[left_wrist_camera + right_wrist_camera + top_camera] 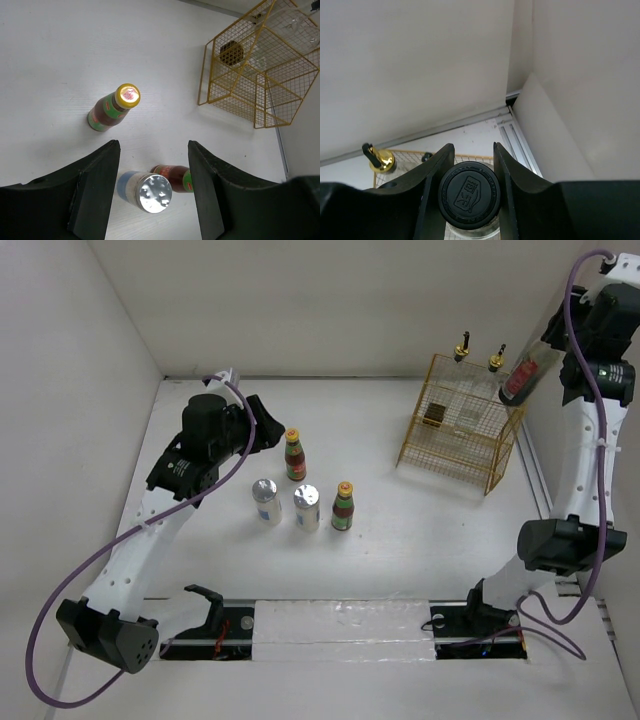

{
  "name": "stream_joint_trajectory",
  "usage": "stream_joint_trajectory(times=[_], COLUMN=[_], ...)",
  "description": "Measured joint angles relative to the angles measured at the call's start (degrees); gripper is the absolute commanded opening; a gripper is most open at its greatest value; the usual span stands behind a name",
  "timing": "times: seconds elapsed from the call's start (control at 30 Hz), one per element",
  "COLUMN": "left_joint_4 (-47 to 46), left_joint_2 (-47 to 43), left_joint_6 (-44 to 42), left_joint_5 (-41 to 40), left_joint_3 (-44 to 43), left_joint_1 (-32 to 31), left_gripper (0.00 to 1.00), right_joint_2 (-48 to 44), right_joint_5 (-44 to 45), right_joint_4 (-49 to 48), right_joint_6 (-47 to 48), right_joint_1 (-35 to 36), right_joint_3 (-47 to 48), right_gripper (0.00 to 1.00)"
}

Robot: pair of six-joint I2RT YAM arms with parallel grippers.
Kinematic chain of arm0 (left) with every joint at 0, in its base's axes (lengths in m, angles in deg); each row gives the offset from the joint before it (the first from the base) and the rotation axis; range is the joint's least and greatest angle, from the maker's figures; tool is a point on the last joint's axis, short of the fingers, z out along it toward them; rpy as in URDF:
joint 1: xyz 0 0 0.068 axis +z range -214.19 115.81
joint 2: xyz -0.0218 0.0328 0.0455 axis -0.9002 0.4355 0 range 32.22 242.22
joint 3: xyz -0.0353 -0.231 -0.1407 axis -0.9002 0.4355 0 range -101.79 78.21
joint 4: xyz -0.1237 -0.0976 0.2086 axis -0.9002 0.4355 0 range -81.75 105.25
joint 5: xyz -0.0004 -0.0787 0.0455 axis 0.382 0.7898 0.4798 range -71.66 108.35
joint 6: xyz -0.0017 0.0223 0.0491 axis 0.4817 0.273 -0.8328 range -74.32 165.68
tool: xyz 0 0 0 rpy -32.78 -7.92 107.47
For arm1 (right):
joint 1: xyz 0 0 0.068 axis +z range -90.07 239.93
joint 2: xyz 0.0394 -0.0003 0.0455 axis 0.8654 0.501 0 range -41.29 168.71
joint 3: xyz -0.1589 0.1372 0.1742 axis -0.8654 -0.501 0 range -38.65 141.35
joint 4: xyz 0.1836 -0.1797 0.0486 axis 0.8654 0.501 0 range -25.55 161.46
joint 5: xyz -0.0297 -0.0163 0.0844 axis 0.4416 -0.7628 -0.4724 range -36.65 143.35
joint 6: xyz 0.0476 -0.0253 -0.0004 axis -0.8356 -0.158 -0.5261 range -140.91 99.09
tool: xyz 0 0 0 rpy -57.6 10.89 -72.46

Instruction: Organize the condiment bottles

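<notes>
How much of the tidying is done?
Two gold-topped bottles stand in the yellow basket. The right gripper holds a black-lidded jar up beside it. Two sauce bottles and two shakers wait on the table, below the open left gripper.

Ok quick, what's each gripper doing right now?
Left gripper: open, holding nothing.
Right gripper: closed on the black-capped jar.

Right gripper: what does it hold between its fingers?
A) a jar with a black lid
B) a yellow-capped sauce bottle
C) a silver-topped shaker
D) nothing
A: in the right wrist view, the right gripper clamps the black-lidded jar from both sides.
</notes>
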Motion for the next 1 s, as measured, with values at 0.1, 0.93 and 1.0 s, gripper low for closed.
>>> stream_joint_trajectory(times=[0.1, 0.93, 1.0], left_joint_4=[-0.09, -0.94, -1.05], left_joint_2=[0.00, 1.55, 1.66], left_joint_6=[0.00, 0.02, 0.02], left_joint_5=[0.37, 0.98, 0.98], left_joint_3=[0.00, 0.00, 0.00], left_joint_1=[0.00, 0.00, 0.00], left_gripper=[0.52, 0.52, 0.52], right_joint_2=[1.95, 13.05, 12.44], right_joint_5=[-0.81, -6.27, -6.36], right_joint_4=[-0.63, -5.75, -7.89], right_joint_6=[-0.87, -1.25, -0.85], right_joint_1=[-0.59, -3.19, -2.86], right_joint_3=[3.26, 8.33, 5.99], right_gripper=[0.00, 0.00, 0.00])
